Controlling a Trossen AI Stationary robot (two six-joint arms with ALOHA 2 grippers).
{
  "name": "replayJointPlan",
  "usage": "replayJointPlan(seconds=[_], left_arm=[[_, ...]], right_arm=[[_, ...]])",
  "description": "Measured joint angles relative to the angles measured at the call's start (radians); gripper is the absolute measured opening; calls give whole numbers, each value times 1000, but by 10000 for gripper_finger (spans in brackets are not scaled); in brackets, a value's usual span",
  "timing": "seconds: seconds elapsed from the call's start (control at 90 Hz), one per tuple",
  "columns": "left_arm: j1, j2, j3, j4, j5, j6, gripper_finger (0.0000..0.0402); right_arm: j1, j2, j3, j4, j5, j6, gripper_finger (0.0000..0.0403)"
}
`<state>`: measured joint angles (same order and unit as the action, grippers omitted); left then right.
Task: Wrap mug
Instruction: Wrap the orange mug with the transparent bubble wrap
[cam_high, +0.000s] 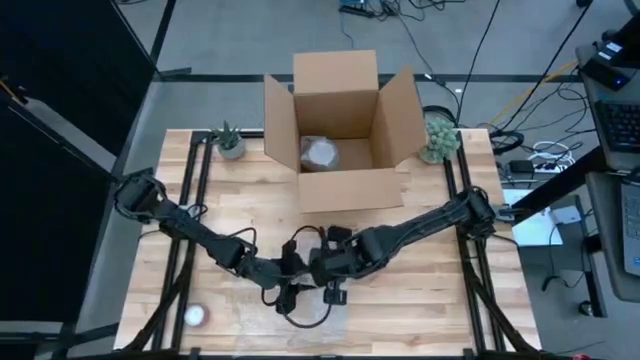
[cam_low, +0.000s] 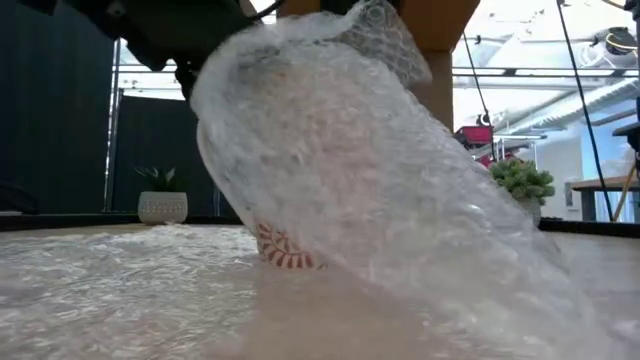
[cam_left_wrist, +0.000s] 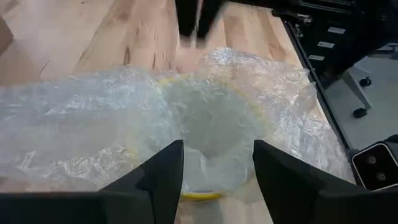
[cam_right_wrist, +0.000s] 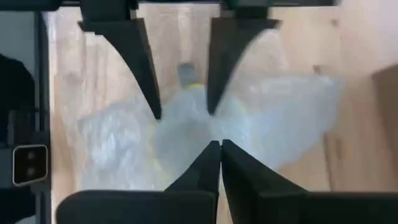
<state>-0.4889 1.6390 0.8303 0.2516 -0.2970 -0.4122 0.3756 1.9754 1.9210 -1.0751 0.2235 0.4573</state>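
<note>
- Wooden table (cam_high: 420, 300): mug (cam_left_wrist: 208, 134) under bubble wrap (cam_left_wrist: 74, 140), near side of the cardboard box (cam_high: 340, 125).
- Right gripper (cam_right_wrist: 219, 146) closed but empty, above wrap; left gripper (cam_left_wrist: 217, 163) open astride mug.
- Risk: wrap slips out, unrolls off mug.

It looked like a robotics lab or workshop. A pale wooden slatted table (cam_high: 420, 300) stood on a grey concrete floor (cam_high: 250, 30), with black cables (cam_high: 520, 60) trailing across it. A dark keyboard (cam_high: 618, 125) sat on a side desk, black curtain panels (cam_low: 50, 130) hung behind, and bare ceiling beams (cam_low: 560, 75) ran overhead.
</note>
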Motion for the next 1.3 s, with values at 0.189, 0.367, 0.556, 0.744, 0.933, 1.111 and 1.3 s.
replayJointPlan(seconds=[0.189, 0.367, 0.556, 0.744, 0.933, 1.111, 1.3], left_arm=[[0, 0, 0, 0, -2, -1, 180], [-4, 0, 0, 1, -3, 0, 180], [-4, 0, 0, 0, -8, 0, 180], [-4, 0, 0, 0, -8, 1, 180], [-4, 0, 0, 0, -7, 2, 180], [-3, 0, 0, -2, -7, 2, 180], [-3, 0, 0, 5, -2, 1, 180]], right_arm=[[-32, 9, -17, -124, 188, 52, 0], [-103, 8, -179, 34, 118, 48, 0], [-126, 9, -302, 302, 0, 2, 0], [-84, -13, -301, 346, -13, -18, 0], [-3, -46, -301, 352, -15, -31, 0], [46, -14, -298, 355, -15, 2, 0], [54, 28, -297, 355, -10, 13, 0]])
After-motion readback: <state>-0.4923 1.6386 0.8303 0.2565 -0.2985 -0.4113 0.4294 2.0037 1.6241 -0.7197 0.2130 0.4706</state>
